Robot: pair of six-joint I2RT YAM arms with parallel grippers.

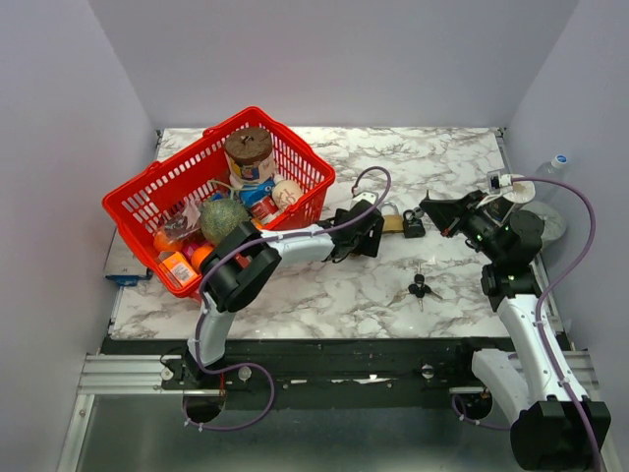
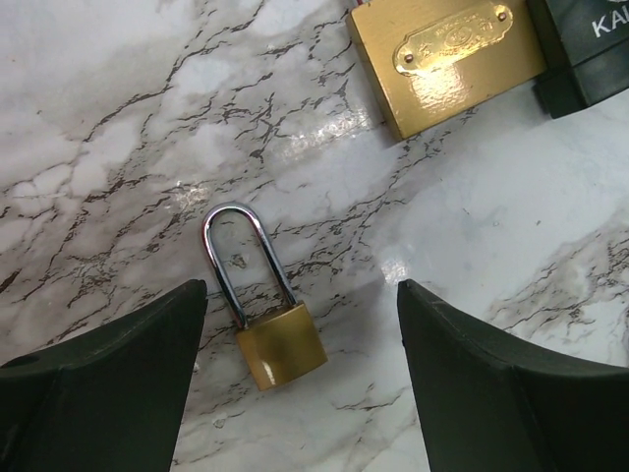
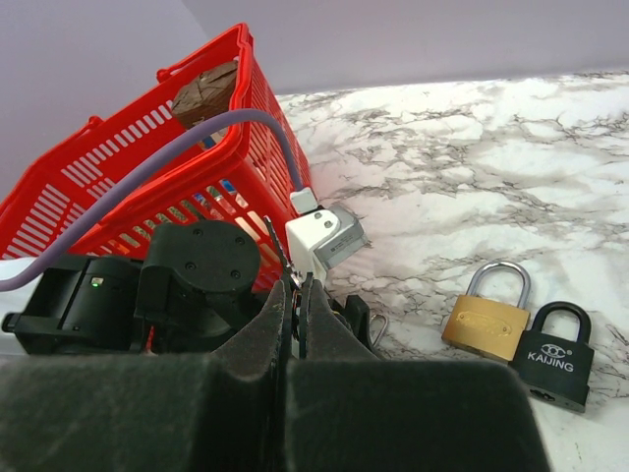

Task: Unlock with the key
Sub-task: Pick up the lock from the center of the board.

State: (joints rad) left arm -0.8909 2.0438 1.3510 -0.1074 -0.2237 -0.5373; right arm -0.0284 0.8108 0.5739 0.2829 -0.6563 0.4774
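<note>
Key [image 1: 420, 287] — above marble, held in right gripper's fingertips.

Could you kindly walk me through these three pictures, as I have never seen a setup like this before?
These are two robot arms bolted to a marble table. The overhead picture looks down on both; the other two come from cameras on each wrist. The left gripper hovers open over a small brass padlock. The right gripper has its fingers closed on a key. Also on the table: a larger brass padlock, a black padlock, a bunch of keys and a red basket of groceries.
</note>
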